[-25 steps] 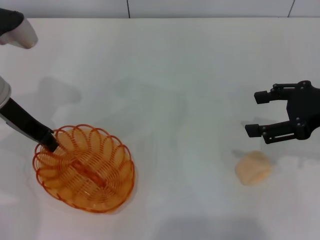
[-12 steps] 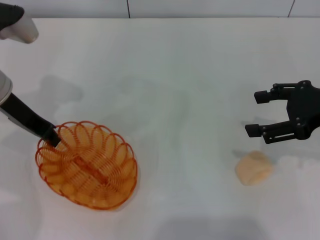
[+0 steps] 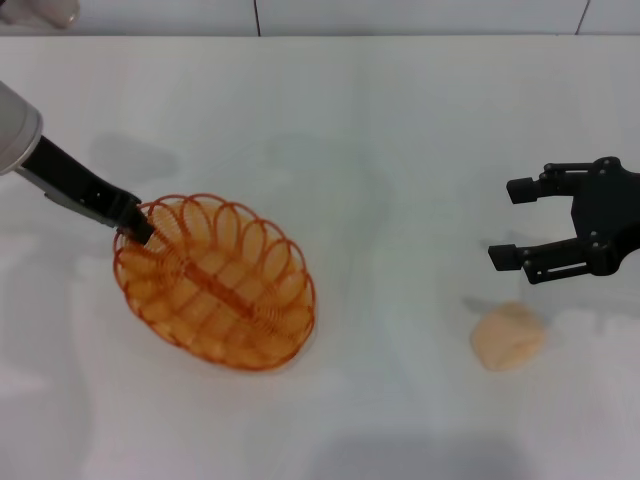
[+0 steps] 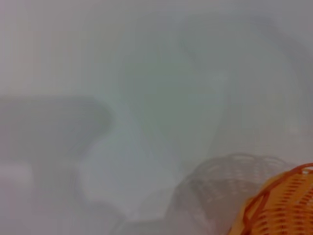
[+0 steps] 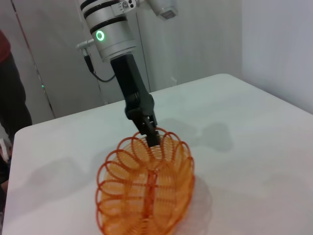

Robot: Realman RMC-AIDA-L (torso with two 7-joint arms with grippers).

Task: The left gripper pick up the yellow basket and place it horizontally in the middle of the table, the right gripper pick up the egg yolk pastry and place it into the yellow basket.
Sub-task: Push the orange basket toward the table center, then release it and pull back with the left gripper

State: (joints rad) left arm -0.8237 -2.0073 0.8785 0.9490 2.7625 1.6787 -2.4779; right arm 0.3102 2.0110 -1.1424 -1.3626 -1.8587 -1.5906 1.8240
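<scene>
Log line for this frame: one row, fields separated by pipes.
left gripper: shut on yellow basket rim | right gripper: open, above egg yolk pastry | pastry: on table, outside basket

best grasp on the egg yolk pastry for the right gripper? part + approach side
Take the egg yolk pastry across its rounded middle, coming straight down from above. It is a low soft lump lying free on the table, nothing beside it. The right gripper hangs open just behind it, so probably a short move.
</scene>
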